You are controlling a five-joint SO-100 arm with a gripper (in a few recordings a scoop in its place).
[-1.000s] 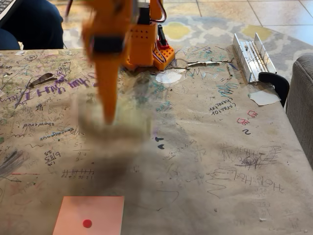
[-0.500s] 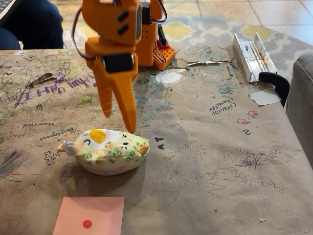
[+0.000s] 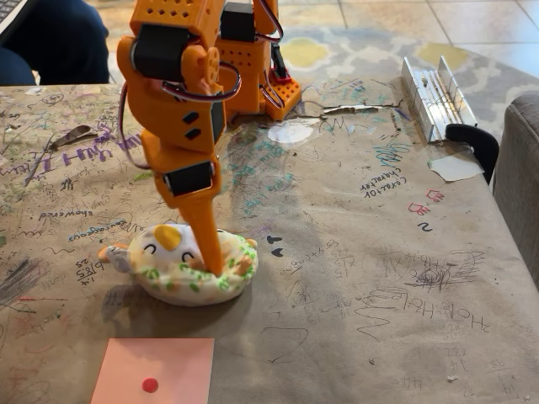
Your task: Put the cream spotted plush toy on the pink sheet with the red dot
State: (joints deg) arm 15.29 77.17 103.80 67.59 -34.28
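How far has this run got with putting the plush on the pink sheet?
Done: the pincer is down on the cream spotted plush toy, one finger pressed into its top. In hand: closing a grip, which I can't confirm. Left: lifting the toy off the table and setting it on the bare pink sheet with the red dot.

orange two-finger jaws [image 3: 205,257]: pressed into rounded cream spotted plush toy [image 3: 181,265] | salmon-pink paper sheet with red dot [image 3: 154,370]: bench [image 3: 404,278] front edge, near toy
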